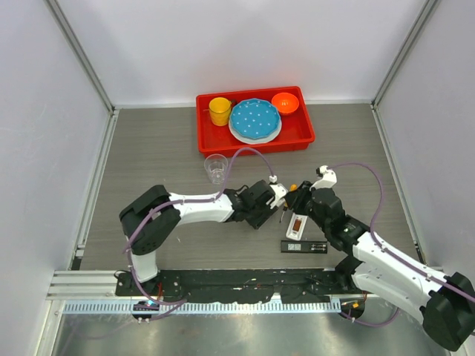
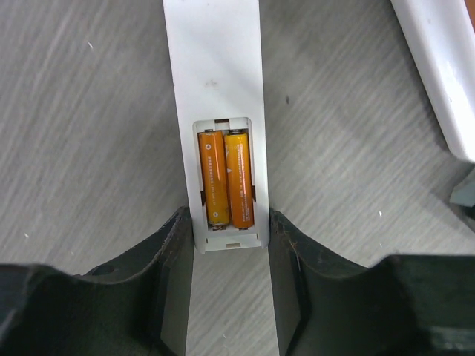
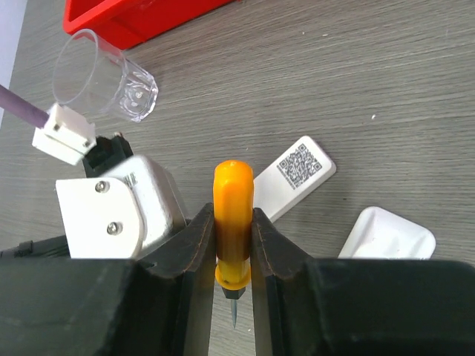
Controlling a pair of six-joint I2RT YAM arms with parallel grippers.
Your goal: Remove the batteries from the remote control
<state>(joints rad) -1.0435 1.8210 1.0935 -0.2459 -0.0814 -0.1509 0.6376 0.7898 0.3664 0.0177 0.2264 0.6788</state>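
The white remote control (image 2: 215, 67) lies face down with its battery bay open, and two orange batteries (image 2: 226, 178) sit side by side in it. My left gripper (image 2: 230, 237) is shut on the remote's near end, one finger against each side. From above, the remote (image 1: 297, 225) lies mid-table with the batteries (image 1: 297, 222) out of sight, mostly hidden under my grippers. My right gripper (image 3: 234, 222) is shut on an orange-handled screwdriver (image 3: 234, 193), tip toward the camera. It hovers just right of the left one (image 1: 298, 196).
A black remote (image 1: 304, 246) lies just in front of the white one. A clear cup (image 1: 216, 167) stands behind the left arm. The red tray (image 1: 256, 146) at the back holds a blue plate, a yellow cup and an orange bowl. A loose white piece (image 3: 386, 237) lies nearby.
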